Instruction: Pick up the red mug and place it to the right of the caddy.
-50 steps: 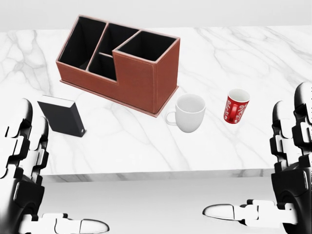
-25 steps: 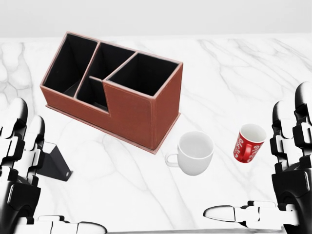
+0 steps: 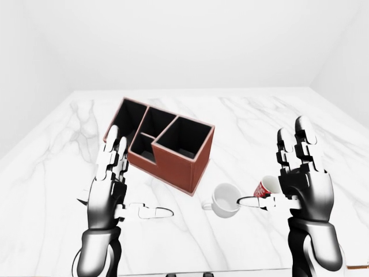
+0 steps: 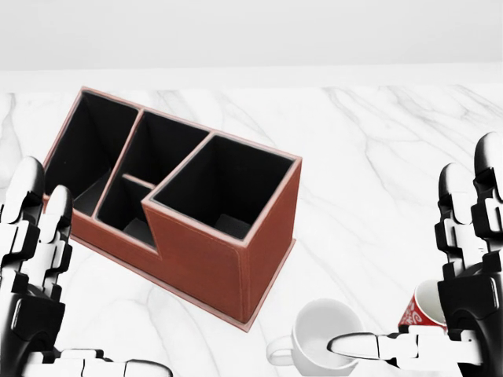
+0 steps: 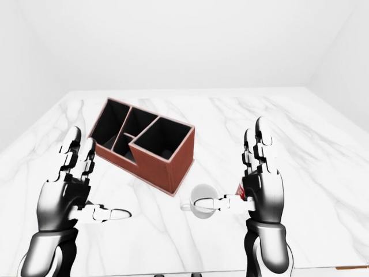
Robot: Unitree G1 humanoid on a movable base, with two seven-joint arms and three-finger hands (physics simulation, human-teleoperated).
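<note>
Since 1 s earlier the camera has advanced; the scene sits lower and larger. Left hand (image 3: 106,187) and right hand (image 3: 302,179) are spread, empty. Red mug (image 4: 420,310) stands right of the white mug (image 4: 326,338) and caddy (image 4: 189,212). Lower the right hand squarely around it. Marble tabletop (image 3: 259,115), white walls.

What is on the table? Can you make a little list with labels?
table: white marble
caddy: brown, four empty dark compartments
white mug: right of the caddy, upright
red mug: right of the white mug, partly behind the right hand
left hand: open, holding nothing
right hand: open, holding nothing
</note>
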